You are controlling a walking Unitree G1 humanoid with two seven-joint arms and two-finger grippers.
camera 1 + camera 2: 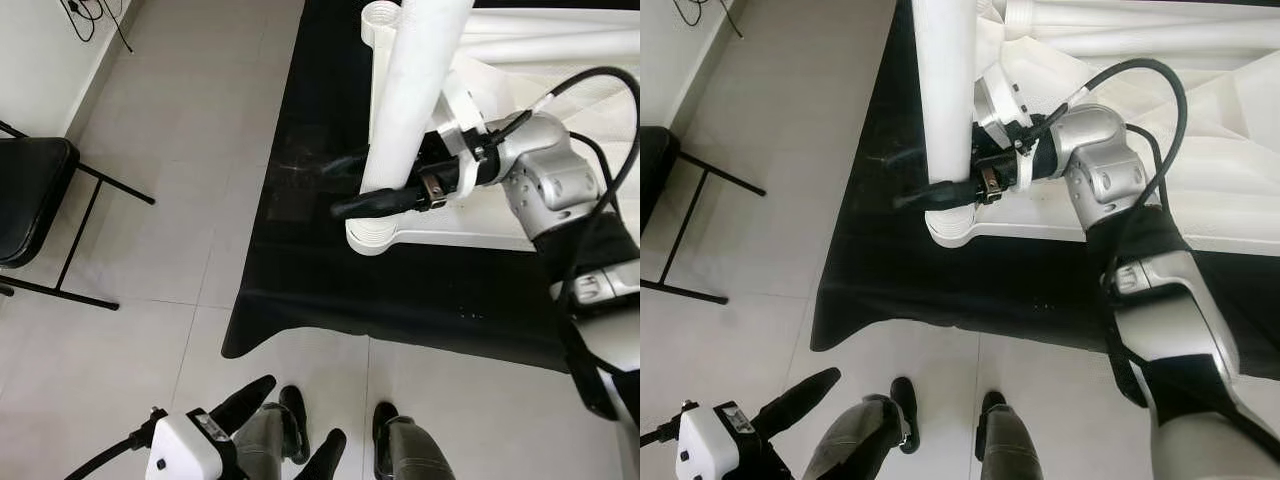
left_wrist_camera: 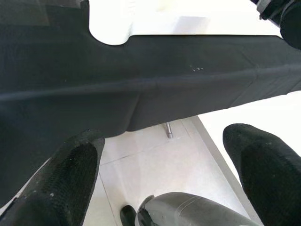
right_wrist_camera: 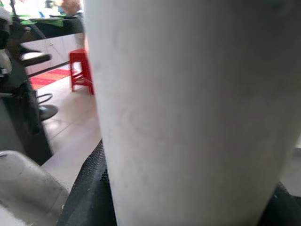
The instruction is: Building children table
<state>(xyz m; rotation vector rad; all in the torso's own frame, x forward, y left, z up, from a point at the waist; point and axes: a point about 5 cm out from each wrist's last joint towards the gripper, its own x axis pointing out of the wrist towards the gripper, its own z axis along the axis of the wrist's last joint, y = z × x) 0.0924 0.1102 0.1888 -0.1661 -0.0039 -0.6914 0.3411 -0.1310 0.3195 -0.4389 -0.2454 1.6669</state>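
A white table top [image 1: 560, 70] lies upside down on a black cloth [image 1: 300, 290] over a table. A thick white table leg [image 1: 415, 90] stands nearly upright over the round socket [image 1: 372, 238] at the top's near left corner. My right gripper [image 1: 345, 188] is shut on the leg's lower end, one black finger in front and one behind. That leg looms close in the right wrist view [image 3: 188, 113]. Whether its end sits in the socket is hidden. My left gripper [image 2: 164, 174] hangs open just above table height, in front of the table's edge, holding nothing.
A black folding chair [image 1: 30, 195] stands on the tiled floor at the far left. Cables [image 1: 90, 15] hang by the wall behind it. A second socket [image 1: 380, 15] shows at the table top's far corner. A red stool [image 3: 80, 68] stands farther off.
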